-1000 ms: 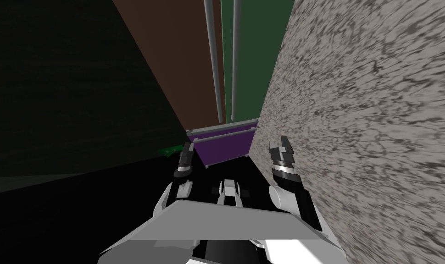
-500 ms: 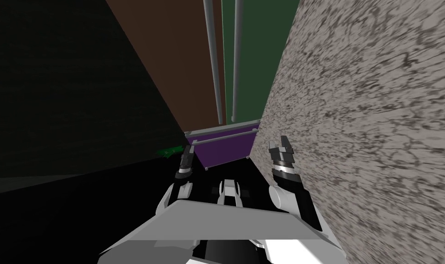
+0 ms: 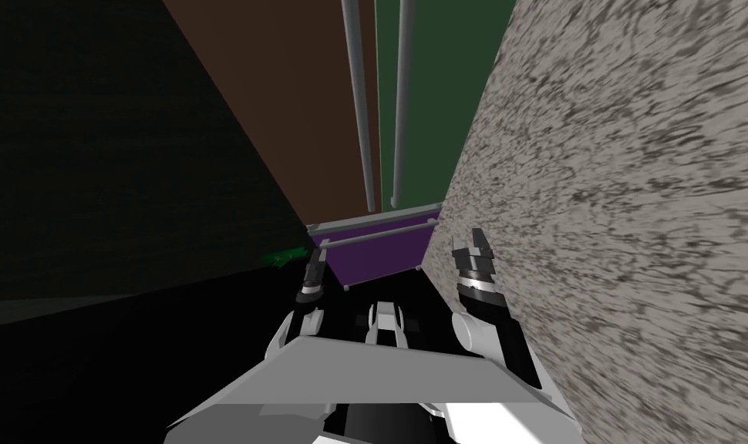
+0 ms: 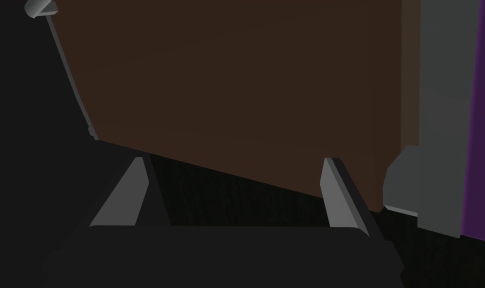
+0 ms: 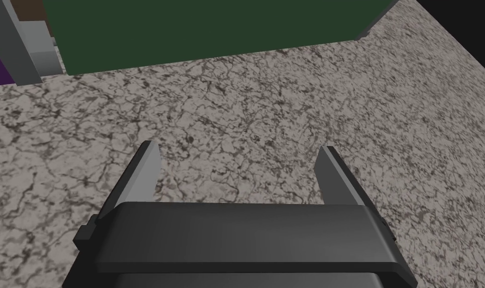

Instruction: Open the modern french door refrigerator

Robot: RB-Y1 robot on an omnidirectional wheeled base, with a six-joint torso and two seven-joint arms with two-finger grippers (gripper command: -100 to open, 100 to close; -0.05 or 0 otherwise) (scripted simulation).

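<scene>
- The speckled wall (image 3: pixel 619 231) runs close along the right gripper (image 3: pixel 470 242), leaving little room on that side.
- The brown door (image 4: pixel 236 75) stands ahead of the left gripper (image 4: pixel 235 161), with open space between them.
- Between the upright left handle (image 3: pixel 359 100) and right handle (image 3: pixel 400 100) is only a narrow slot.

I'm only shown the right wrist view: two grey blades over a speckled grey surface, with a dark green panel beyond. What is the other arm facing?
Observer: The left pincer, blades apart, faces a flat brown door panel.
Visitor: Are there any handles to grab?
Observer: Yes. In the head view, two long grey bar handles run side by side where that brown panel meets the dark green panel.
</scene>
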